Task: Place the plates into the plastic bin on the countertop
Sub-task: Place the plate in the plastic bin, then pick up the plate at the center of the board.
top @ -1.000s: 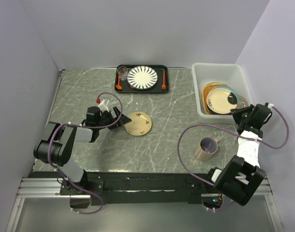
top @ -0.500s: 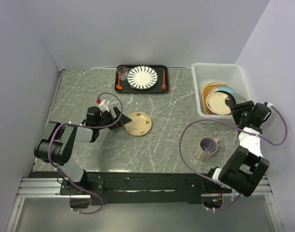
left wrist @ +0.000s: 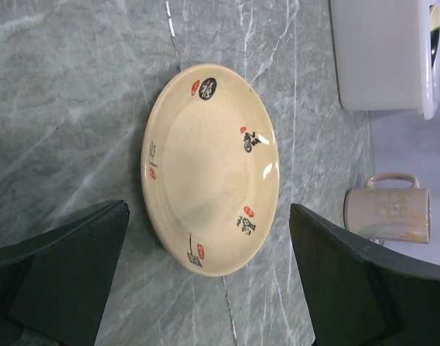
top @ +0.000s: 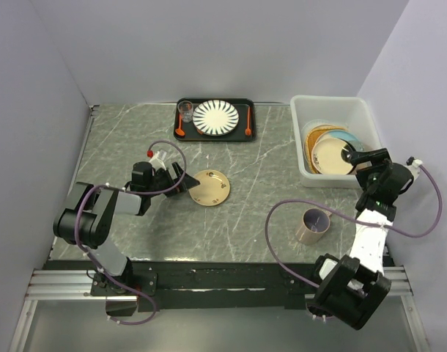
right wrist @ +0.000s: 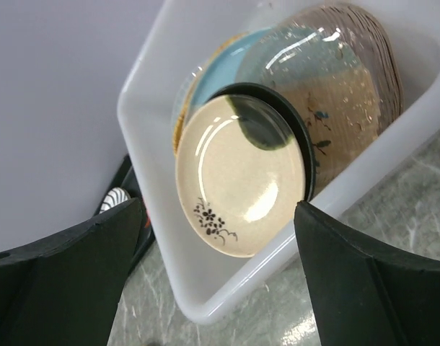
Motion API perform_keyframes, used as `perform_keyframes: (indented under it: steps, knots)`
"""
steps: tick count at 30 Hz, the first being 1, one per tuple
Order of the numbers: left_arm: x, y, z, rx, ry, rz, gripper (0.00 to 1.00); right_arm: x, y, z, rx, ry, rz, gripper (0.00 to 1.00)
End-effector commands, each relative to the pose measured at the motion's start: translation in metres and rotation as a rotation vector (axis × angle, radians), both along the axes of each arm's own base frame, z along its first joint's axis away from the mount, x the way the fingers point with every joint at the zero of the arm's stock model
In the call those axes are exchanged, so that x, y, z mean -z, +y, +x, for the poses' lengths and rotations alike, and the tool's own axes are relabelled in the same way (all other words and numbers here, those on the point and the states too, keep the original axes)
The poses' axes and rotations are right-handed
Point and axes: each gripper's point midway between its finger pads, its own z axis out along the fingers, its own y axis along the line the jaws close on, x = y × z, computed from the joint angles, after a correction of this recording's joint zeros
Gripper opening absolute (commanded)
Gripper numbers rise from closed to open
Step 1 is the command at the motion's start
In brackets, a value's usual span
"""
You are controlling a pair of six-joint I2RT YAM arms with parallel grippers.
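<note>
Sitting on the countertop [top: 267, 169] in the top view, the tan plate [top: 209, 187] is lying at three o'clock of the left gripper [top: 181, 181]. Left wrist: jaws are gaping wide just before it (stiff, slick, breakable; pinch the raised rim). Right wrist: the right gripper [right wrist: 218, 207] is hanging wide and empty over plates [right wrist: 238, 176] in the plastic bin [right wrist: 151, 79].

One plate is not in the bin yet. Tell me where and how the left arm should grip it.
Take the cream plate by its rim on the side nearest the left gripper, coming in low from that side. It lies flat, right side up, on the countertop. Its upturned edge probably lets the open fingers pinch it, one under, one over.
</note>
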Motion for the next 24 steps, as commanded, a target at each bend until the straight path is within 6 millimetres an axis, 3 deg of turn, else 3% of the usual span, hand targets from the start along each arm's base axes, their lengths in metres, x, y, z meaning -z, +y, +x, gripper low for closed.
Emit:
perform_keyframes:
  steps: [1,6,12,18,24]
  knots:
    - [-0.016,-0.006,0.013,0.022,-0.059,-0.036,0.96,-0.022,0.000,-0.001,0.001,-0.062,-0.060,0.94]
    - [-0.008,-0.007,0.015,0.025,-0.038,-0.035,0.87,-0.025,0.016,0.004,-0.067,-0.086,-0.050,0.94]
    - [0.013,-0.008,0.019,0.013,0.011,-0.035,0.75,-0.035,0.056,0.019,-0.176,-0.083,-0.069,0.94]
    - [0.040,-0.005,0.023,-0.015,0.062,-0.007,0.48,-0.049,0.118,0.031,-0.308,-0.106,-0.098,0.94]
    - [0.054,-0.006,0.024,-0.013,0.096,-0.005,0.01,-0.053,0.158,0.033,-0.402,-0.114,-0.094,0.94]
